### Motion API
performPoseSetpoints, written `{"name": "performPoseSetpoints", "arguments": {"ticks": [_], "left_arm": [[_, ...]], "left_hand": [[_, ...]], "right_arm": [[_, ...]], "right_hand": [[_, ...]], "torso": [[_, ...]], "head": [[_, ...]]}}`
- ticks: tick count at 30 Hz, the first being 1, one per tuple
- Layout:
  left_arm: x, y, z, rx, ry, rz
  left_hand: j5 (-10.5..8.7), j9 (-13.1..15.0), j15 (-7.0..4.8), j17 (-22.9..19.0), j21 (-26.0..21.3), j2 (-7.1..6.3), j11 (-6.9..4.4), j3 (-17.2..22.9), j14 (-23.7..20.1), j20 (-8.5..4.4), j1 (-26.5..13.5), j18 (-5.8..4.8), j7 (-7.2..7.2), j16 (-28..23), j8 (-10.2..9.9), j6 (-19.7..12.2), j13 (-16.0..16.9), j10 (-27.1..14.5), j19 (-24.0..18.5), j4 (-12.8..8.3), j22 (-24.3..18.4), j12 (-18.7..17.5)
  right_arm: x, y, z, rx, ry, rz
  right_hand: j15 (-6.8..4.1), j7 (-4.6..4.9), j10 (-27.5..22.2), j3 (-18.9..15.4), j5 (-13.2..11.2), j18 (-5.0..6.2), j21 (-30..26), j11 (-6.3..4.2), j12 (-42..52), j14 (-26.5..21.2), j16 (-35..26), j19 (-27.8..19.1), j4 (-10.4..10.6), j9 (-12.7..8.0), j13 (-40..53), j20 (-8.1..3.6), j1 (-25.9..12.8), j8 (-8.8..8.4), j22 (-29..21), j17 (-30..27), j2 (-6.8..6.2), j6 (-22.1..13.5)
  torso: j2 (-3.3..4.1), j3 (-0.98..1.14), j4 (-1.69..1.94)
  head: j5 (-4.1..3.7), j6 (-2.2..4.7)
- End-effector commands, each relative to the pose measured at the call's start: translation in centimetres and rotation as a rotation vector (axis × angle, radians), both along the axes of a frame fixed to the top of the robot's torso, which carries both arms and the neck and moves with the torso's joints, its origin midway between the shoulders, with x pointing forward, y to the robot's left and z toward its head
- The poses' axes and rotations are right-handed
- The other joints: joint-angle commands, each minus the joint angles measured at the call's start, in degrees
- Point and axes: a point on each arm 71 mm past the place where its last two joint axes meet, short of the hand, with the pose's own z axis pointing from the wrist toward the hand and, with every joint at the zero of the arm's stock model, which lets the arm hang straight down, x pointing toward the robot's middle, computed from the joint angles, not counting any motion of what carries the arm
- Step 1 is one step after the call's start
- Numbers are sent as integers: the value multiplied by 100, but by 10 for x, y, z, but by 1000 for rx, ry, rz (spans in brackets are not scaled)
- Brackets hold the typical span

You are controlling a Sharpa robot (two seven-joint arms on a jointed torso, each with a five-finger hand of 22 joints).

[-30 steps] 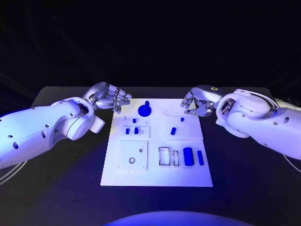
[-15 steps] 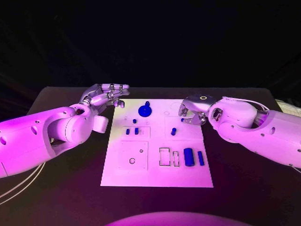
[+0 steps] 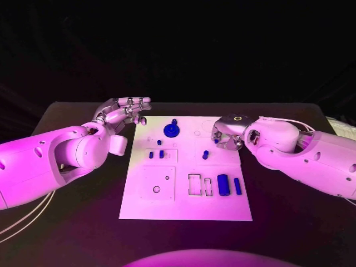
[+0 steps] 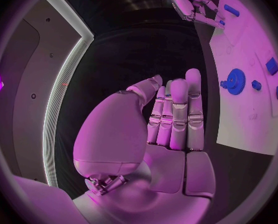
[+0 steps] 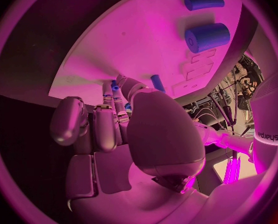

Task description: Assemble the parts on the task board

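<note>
**Two hands at the far end of the white board**

On the black table (image 3: 82,222) the white board (image 3: 186,206) is lying lengthwise away from the robot, with small blue parts sitting on it. Near its far end a blue gear (image 3: 172,130) is standing beside the left hand (image 3: 123,113), which is hovering just off the board's far left corner; in the left wrist view its fingers (image 4: 179,114) are lying straight and close together, palm bare, gripping nothing. The same gear (image 4: 235,80) is showing there to the right of the fingertips, apart from them.

At the board's far right edge the right hand (image 3: 228,133) is bending down over a small blue peg (image 3: 216,141). In the right wrist view the fingers (image 5: 108,92) are reaching onto the board's surface with that peg (image 5: 115,87) at their tips; whether they are pinching it or only touching it, I cannot tell.

Toward the near end a thick blue cylinder (image 3: 222,184) and a thinner blue bar (image 3: 236,186) are lying side by side, just right of two rectangular slots (image 3: 199,185).

The word "Sharpa" (image 5: 268,129) is reading along the white body in the right wrist view
</note>
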Motion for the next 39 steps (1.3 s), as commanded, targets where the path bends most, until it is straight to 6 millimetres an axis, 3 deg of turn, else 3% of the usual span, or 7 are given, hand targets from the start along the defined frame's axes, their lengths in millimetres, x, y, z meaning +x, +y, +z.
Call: {"name": "performPoseSetpoints", "arguments": {"ticks": [1, 10, 20, 39], "left_arm": [[-1, 0, 1, -19, -7, 3], [-1, 0, 1, -17, -2, 2], [-1, 1, 1, -14, 2, 2], [0, 4, 0, 0, 8, 1]], "left_hand": [[1, -6, 5, -12, -21, 57, -11, -37, -44, -8, -11, 22, -2, -23, 23, -29, 9, -48, 42, 10, -7, 27], [4, -15, 8, -69, -47, 70, -4, -64, -70, -8, 6, 20, 6, -55, 25, -46, 17, -81, 49, -3, -27, 56], [8, -21, 9, -98, -64, 83, -2, -76, -83, -8, 26, 20, 9, -69, 29, -54, 22, -102, 53, -16, -40, 78], [10, -30, 10, -158, -90, 95, 4, -92, -109, -9, 73, 20, 15, -98, 34, -69, 30, -143, 62, -54, -59, 113]], "right_arm": [[0, 0, -4, -40, 6, -3], [1, 1, -9, -59, 15, -7], [0, 5, -9, -16, -37, -5], [-5, -1, 4, 77, -84, -25]], "right_hand": [[-40, 7, 60, 72, -20, 91, -25, -3, -28, 284, -21, 3, -10, 7, -27, -35, 4, 8, -2, -9, 15, 54], [-41, -5, 254, 297, -85, 90, -27, -27, -13, 291, -11, 21, -140, 41, -120, -40, 30, 43, 8, 5, 96, 212], [-9, -25, 592, 630, -343, 77, 6, -73, -7, 305, 33, 58, -357, 120, -177, -24, 39, 97, 64, 52, 323, 435], [14, -15, 641, 719, -391, 74, 19, -68, -35, 308, 46, 68, -415, 144, -209, -12, -51, 85, 85, 64, 316, 457]], "torso": [[-1, 3, 3], [1, 1, -7], [-2, 1, 0], [-11, -2, -10]], "head": [[2, -10], [3, -29], [-1, -60], [-17, -51]]}}
